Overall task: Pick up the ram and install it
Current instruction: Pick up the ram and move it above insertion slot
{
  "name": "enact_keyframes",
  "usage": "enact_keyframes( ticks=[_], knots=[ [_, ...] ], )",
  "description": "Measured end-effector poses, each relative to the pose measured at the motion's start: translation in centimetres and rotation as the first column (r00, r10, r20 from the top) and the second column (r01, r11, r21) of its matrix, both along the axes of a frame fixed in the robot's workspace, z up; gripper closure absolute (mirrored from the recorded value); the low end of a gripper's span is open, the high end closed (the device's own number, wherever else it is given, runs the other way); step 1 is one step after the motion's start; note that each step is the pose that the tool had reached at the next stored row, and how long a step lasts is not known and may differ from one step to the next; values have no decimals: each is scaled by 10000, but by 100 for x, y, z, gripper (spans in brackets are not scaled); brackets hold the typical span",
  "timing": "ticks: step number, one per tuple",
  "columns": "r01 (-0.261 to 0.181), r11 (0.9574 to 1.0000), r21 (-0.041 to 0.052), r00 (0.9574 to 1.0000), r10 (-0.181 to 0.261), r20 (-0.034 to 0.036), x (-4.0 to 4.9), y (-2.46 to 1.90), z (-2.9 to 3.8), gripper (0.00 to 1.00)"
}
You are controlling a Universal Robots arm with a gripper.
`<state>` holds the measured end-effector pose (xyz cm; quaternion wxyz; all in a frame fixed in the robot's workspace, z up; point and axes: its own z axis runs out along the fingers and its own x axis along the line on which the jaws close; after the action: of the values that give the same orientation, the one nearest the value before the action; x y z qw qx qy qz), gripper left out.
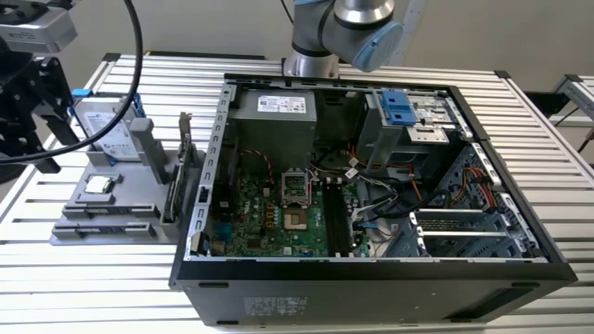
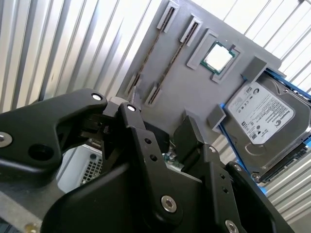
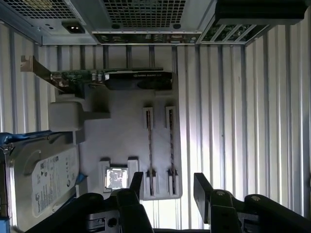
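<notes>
Plainly, the pincer [image 3: 167, 177] is spread wide with nothing held, its two black fingers [image 3: 136, 185] hanging over the grey holder [image 3: 121, 141] and touching nothing there, as the first wrist view shows. The ram [image 3: 171, 145] stands on edge in a slot near the holder's long edge farthest from the hard drive [image 3: 46, 177]. A second stick [image 3: 149, 145] stands just beside it and parallel, in a slot of its own. Both sticks lie within the spread of the fingers, so the likeliest fault, as I judge it, is a closing grip that takes both boards or pushes the neighbour askew. A descent set slightly off could also land a finger on the raised end clips of the slots, or on the processor [image 3: 115, 177] sitting near the sticks toward the hard drive. The board is thin and narrow, so a grip off its middle may let it tilt and bind in the slot as it lifts. The graphics card [image 3: 136, 80] lines the holder's edge toward the computer case [image 3: 146, 14], well apart from the fingers.
</notes>
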<state>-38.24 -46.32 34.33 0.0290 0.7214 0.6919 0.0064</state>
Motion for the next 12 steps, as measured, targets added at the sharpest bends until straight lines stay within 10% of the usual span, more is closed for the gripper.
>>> enact_keyframes(
  ticks=[12],
  knots=[
    [0,10000,0,10000,0,-1,0,0,-117,0]
  ],
)
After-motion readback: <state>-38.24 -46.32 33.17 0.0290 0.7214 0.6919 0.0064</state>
